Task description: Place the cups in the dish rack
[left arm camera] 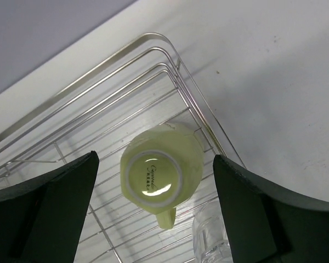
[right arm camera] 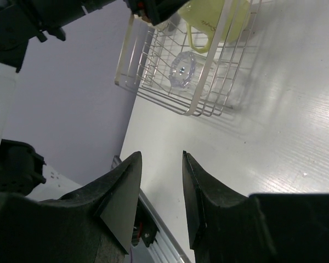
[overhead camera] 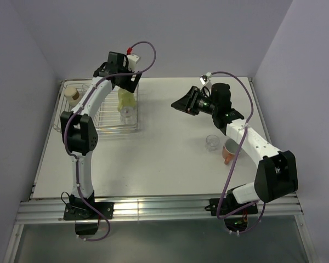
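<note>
Lavender walls close round a white table (overhead camera: 153,164). From above, the dish rack (overhead camera: 107,124) sits far left. The yellow-green mug (overhead camera: 126,101) and one clear glass (overhead camera: 129,116) lie inside it, along its right side. A brown cup (overhead camera: 71,94) shows at the rack's far-left corner; I cannot tell whether it rests inside or on the rim. Well to the right of the rack, a second clear glass (overhead camera: 212,142) and the orange mug (overhead camera: 228,152) stand just beside each other on the table, not yet loaded. I judge three of five cups done at most, with two left. The left gripper (overhead camera: 123,64) hangs over the rack's far-right corner. The right gripper (overhead camera: 182,104) hovers between the rack and the two loose cups.

The left wrist view shows its fingers (left arm camera: 60,208) spread wide and empty. The mug is bottom-up in the rack below them, and the racked glass is cut off by the lower edge.

In the right wrist view the fingers (right arm camera: 126,186) are narrowly parted and pinch nothing. The rack lies beyond them, and the loose cups are out of sight.
</note>
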Motion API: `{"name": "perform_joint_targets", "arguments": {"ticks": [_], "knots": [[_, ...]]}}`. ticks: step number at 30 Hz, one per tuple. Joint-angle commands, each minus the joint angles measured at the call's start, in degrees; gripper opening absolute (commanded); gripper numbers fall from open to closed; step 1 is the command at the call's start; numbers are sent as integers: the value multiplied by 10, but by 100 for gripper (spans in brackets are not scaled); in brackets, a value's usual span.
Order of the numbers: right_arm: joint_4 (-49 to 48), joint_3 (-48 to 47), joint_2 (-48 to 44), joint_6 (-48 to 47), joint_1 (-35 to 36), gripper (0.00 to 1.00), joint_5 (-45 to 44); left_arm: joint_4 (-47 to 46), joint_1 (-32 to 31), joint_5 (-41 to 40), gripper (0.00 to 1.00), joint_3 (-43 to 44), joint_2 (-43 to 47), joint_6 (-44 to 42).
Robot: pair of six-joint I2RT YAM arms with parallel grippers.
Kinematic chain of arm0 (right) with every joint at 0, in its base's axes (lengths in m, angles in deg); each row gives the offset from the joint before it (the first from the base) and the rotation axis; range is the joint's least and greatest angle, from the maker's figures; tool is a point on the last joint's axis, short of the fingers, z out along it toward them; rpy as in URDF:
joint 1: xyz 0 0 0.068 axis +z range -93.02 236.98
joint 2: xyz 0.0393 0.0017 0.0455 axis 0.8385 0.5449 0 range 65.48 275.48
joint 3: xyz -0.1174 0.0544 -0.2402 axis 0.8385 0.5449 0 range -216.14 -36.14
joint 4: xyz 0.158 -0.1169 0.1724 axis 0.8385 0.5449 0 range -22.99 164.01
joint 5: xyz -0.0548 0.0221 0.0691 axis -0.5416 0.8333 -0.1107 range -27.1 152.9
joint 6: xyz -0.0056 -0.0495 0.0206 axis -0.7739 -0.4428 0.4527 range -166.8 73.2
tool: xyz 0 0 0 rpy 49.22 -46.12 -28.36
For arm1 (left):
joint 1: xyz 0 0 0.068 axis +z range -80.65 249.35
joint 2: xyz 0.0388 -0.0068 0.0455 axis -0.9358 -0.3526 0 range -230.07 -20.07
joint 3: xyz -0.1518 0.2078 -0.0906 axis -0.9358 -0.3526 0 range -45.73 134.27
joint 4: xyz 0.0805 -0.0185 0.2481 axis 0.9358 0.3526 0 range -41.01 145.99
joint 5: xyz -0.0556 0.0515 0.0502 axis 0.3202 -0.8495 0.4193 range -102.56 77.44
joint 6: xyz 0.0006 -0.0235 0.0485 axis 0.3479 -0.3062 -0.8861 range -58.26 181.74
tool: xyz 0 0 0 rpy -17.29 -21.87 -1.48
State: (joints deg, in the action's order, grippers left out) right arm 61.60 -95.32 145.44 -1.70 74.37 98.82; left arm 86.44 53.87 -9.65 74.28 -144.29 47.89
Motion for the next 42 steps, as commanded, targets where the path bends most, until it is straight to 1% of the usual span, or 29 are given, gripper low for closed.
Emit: {"name": "perform_joint_targets", "arguments": {"ticks": [1,5,6,8,9,11,12,13,14,15,17,18,20,21,22,23,24,27,29,33,34,36,38,42], "knots": [[12,-36,-17,-23,5,43,-18,-43,-2,-26,93,-10,66,8],[56,-60,-24,-48,5,43,-51,-62,-2,-62,93,-7,91,19],[85,-64,-30,-58,5,43,-59,-70,-2,-68,92,-10,99,23],[113,-74,-38,-70,5,43,-94,-79,-2,-75,92,-16,126,50],[146,-82,-49,-82,5,43,-109,-87,-2,-74,91,-23,136,64],[185,-92,-61,-98,5,43,-143,-97,-4,-46,94,-40,175,110],[220,-96,-77,-111,5,43,-180,-105,-10,-44,99,-67,193,126],[237,-97,-85,-116,5,43,-199,-123,-15,-34,99,-82,225,169],[252,-96,-94,-122,6,44,-218,-130,-20,-29,99,-98,241,184],[280,-94,-110,-135,6,44,-253,-136,-35,-23,99,-126,257,198],[308,-87,-126,-144,5,45,-287,-163,-57,-26,99,-158,305,235],[328,-74,-141,-152,5,45,-303,-178,-82,-46,99,-199,324,248],[346,-54,-158,-157,5,45,-340,-206,-111,-45,99,-229,371,273],[358,-31,-174,-160,5,45,-350,-212,-145,-51,99,-254,384,277],[363,-20,-181,-161,6,46,-369,-213,-162,-65,99,-261,405,293],[370,-9,-188,-161,5,46,-382,-215,-180,-71,99,-270,414,291],[377,12,-197,-164,6,47,-387,-215,-213,-75,99,-286,424,289],[392,41,-197,-167,5,47,-406,-217,-254,-102,99,-334,464,312],[399,53,-188,-167,5,46,-431,-217,-256,-97,99,-362,494,346],[402,64,-162,-171,5,45,-459,-212,-256,-94,99,-445,555,365],[399,67,-159,-171,5,45,-462,-205,-256,-115,99,-452,577,370],[395,71,-142,-172,5,44,-468,-181,-256,-138,99,-464,594,382],[391,78,-126,-172,5,43,-466,-147,-256,-147,99,-465,607,377],[372,93,-97,-170,4,40,-460,-121,-256,-153,99,-489,621,373]]}}
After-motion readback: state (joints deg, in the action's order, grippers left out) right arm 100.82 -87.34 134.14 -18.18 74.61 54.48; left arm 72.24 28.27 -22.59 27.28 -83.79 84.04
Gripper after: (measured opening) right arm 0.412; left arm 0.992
